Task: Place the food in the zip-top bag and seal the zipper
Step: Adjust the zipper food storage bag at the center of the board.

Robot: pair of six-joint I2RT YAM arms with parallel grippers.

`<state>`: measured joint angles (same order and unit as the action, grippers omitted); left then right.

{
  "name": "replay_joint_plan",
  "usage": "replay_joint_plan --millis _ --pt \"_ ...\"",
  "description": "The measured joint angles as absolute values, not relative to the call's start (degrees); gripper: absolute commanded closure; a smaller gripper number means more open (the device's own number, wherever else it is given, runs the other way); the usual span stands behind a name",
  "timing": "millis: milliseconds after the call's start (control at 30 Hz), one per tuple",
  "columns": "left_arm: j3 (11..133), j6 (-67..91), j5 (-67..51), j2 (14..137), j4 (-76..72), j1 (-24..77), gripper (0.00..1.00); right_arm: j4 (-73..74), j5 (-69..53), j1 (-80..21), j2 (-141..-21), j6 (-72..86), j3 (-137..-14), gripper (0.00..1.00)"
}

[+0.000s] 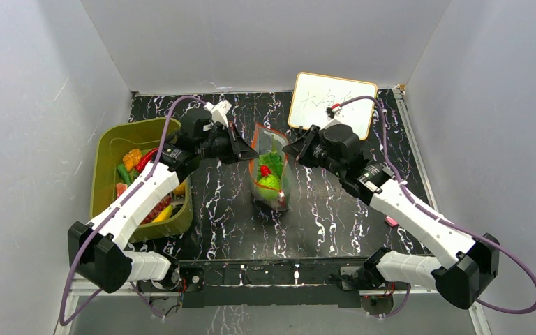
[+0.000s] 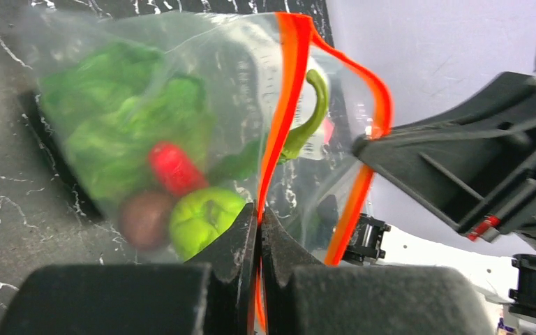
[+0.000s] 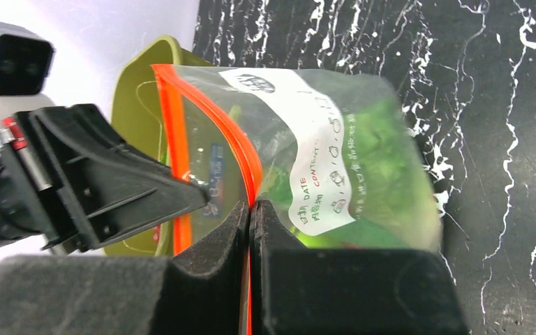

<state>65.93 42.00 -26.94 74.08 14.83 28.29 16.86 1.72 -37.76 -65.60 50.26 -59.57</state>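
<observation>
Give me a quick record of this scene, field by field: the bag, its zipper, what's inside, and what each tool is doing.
bag: zip-top bag at mid-table, between the two arms
zipper: zipper unsealed, its two orange strips bowed apart
contents: food inside, leafy green, red and light green pieces
left tool: left tool shut on the zipper
right tool: right tool shut on the zipper
basket: olive basket by the left arm, holds more pieces

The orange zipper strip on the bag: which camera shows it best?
Left wrist view: the zipper shows large, its two strands parted, one pinched in the left end effector. The right wrist view shows both strands, one partly hidden. The top view shows only a thin orange outline.
</observation>
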Motion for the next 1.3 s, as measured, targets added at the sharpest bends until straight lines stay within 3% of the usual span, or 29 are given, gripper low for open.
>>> replay_joint_plan --millis 833,1067,1233,1300 --pt "65.6 42.7 -27.6 77.6 13.7 28.1 1.00 19.6 0.0 -35.2 -65.2 38.5 -64.8 1.00" --pt "64.2 42.7 -26.3 76.9 13.3 28.1 0.95 19.8 -1.7 -35.2 -67.0 37.7 -64.8 1.00" --pt "59.0 43.8 -24.0 75.4 12.8 28.1 0.86 18.1 -3.4 -35.2 -66.9 36.5 -63.3 1.00" --pt "58.5 44.0 -23.4 75.4 13.0 28.0 0.89 17.8 -3.4 -35.2 -66.9 36.3 -63.2 1.00"
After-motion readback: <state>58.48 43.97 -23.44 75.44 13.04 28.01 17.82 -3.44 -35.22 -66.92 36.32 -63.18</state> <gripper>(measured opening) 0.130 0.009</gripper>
